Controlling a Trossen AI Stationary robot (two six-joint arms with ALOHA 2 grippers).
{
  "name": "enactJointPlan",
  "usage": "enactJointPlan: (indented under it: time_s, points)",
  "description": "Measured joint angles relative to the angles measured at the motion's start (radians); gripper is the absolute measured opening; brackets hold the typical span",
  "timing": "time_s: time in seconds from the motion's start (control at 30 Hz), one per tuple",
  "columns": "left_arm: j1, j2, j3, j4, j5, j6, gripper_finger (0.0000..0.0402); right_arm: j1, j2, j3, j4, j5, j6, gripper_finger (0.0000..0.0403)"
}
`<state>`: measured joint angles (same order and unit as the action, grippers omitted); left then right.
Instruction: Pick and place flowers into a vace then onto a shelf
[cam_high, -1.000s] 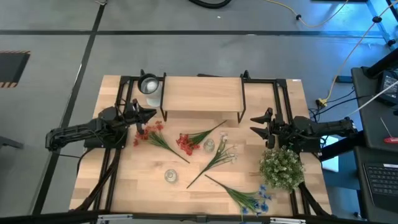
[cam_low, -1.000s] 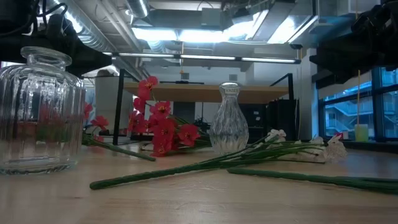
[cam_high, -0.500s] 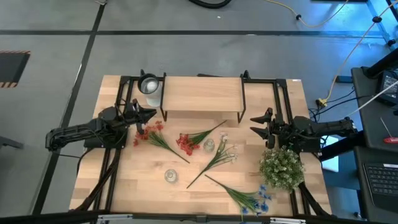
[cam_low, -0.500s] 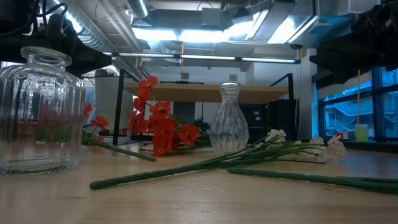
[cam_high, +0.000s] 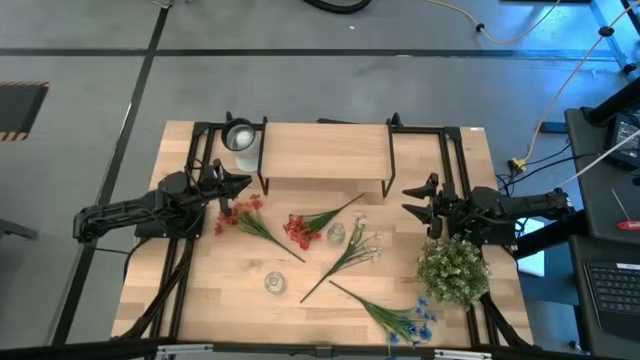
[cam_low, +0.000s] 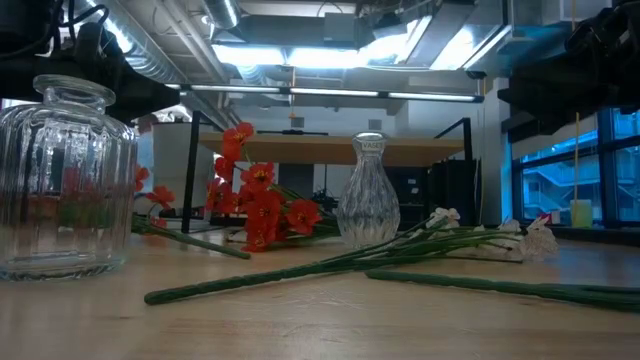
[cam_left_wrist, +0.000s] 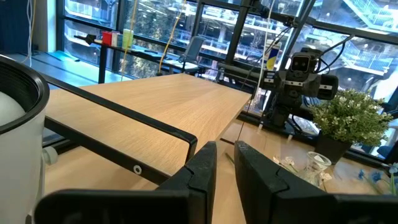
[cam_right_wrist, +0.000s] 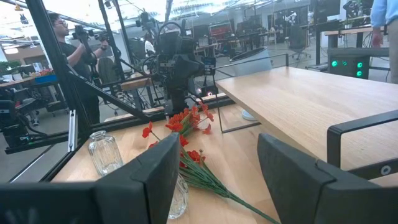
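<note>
On the table (cam_high: 230, 300) nothing has gone into a vase yet, so the task looks to be at its first step: picking a stem. Four flowers lie loose: a red one (cam_high: 248, 216) just beside the left gripper (cam_high: 238, 187), a second red one (cam_high: 305, 226) at mid-table, a white one (cam_high: 350, 253) to its right, and a blue one (cam_high: 395, 318) near the front edge. The slim vase (cam_high: 337, 234) stands among the middle stems; a squat jar (cam_high: 274, 283) stands apart toward the front. The shelf (cam_high: 325, 152) at the back carries no vase or flower.

The left arm reaches in from the left edge, its gripper level with the shelf's left leg and pointing across the table. Its fingers (cam_left_wrist: 205, 165) stand nearly together with only a slit between them, clasping nothing. The red blossoms sit just in front of it, near but apart as far as the high view tells.

The right gripper (cam_high: 418, 201) waits at the shelf's right end, above the bushy plant (cam_high: 455, 268), fingers (cam_right_wrist: 292, 158) about half open and empty.

My guess at the next move: the left gripper must spread its fingers, drop onto the near red stem below the blossoms, and close there. The stem is thin and lies flat, so the fingers need to straddle it squarely or they will slide off.
</note>
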<state>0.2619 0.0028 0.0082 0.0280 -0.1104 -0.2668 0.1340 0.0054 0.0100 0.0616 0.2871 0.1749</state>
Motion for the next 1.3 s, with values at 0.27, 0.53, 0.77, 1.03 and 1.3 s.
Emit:
enactJointPlan:
  time_s: [0.27,0.53,0.77,1.03,1.3]
  points:
    - [0.000,0.000,0.000,0.000,0.000,0.000,0.0051,0.000,0.000,0.000,0.000,0.000,0.000,0.0217]
    - [0.000,0.000,0.000,0.000,0.000,0.000,0.0051,-0.003,-0.001,0.000,0.006,0.052,-0.153,0.0217]
    - [0.000,0.000,0.000,0.000,0.000,0.000,0.0051,-0.003,0.000,0.000,0.007,0.051,-0.012,0.0217]
    - [0.000,0.000,0.000,0.000,0.000,0.000,0.0051,-0.003,0.000,0.000,0.011,0.053,0.135,0.0217]
    - [0.000,0.000,0.000,0.000,0.000,0.000,0.0051,-0.003,0.000,0.000,0.015,0.063,0.234,0.0217]
